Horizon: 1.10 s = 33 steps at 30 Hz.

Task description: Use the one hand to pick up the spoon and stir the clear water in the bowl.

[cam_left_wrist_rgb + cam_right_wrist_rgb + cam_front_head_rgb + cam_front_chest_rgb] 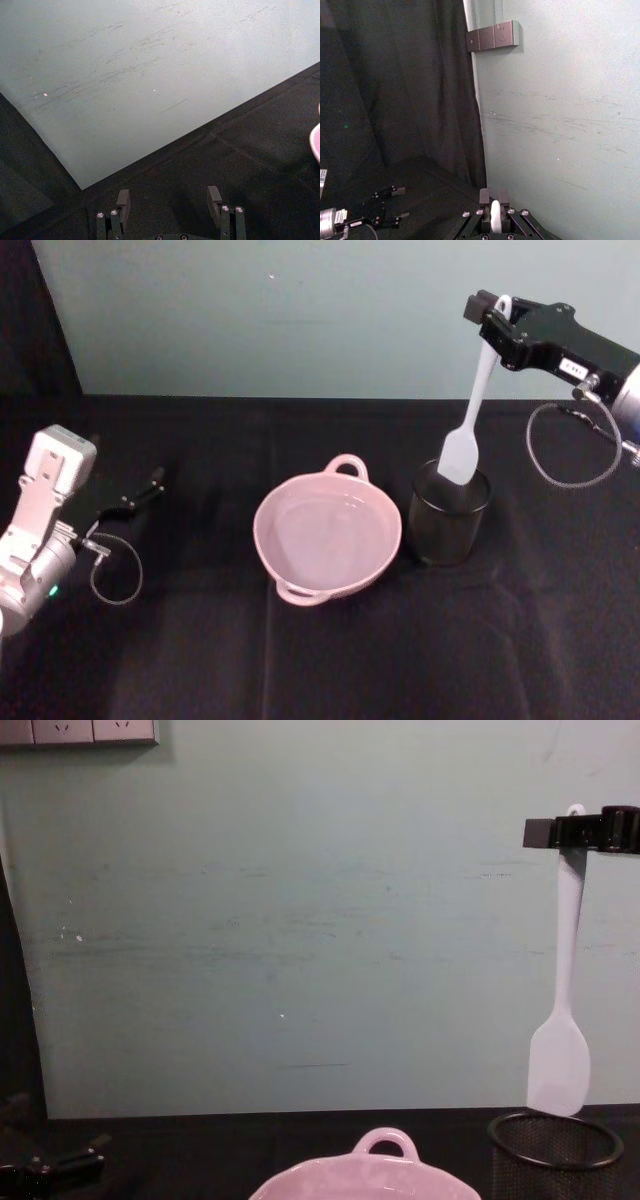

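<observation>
Right gripper (497, 320) fingers clamp spoon (478, 400) top; blade barely above mesh cup (448, 530). Swing low toward bowl (262, 540) at 9 o'clock, you clip cup rim. Left gripper (152, 483) idle far 9 o'clock, fingers apart, empty.

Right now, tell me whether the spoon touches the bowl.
Apart. Chest view: the spoon hangs from the right gripper above the mesh cup, blade clear of the bowl. The left gripper sits parked, open.

- White spoon (477, 390) hangs upright, loop end pinched in the right gripper (498, 318), blade down over the black cup (448, 525).
- Pink bowl (394, 535) sits just beside the cup, holding clear water (325, 535).
</observation>
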{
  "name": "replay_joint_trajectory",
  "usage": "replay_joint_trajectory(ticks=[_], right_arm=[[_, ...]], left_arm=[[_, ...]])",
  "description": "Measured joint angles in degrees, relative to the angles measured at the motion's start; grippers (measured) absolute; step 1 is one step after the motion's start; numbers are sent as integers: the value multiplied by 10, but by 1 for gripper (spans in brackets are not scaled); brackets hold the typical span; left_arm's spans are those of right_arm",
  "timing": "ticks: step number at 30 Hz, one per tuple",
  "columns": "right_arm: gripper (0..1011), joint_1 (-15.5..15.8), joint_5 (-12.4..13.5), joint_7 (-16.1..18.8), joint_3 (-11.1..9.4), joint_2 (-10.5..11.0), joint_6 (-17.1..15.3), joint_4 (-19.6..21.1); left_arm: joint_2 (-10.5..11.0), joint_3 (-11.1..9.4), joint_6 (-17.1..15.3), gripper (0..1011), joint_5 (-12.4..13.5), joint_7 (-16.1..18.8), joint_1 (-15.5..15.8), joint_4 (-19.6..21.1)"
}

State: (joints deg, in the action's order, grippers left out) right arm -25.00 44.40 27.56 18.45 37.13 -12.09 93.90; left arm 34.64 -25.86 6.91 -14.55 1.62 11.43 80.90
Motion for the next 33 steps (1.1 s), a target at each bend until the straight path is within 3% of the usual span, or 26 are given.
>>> replay_joint_trajectory(ticks=[21,25,29,33], right_arm=[[109,1,-1,0,-2,-2,2,-2],[108,8,-2,-6,-1,9,7,10],[108,-1,-10,-4,15,6,12,16],[109,-25,-20,12,43,-12,17,7]], left_arm=[[0,0,0,1011,0,0,0,0],[0,0,0,1011,0,0,0,0],[0,0,0,1011,0,0,0,0],[0,0,0,1011,0,0,0,0]])
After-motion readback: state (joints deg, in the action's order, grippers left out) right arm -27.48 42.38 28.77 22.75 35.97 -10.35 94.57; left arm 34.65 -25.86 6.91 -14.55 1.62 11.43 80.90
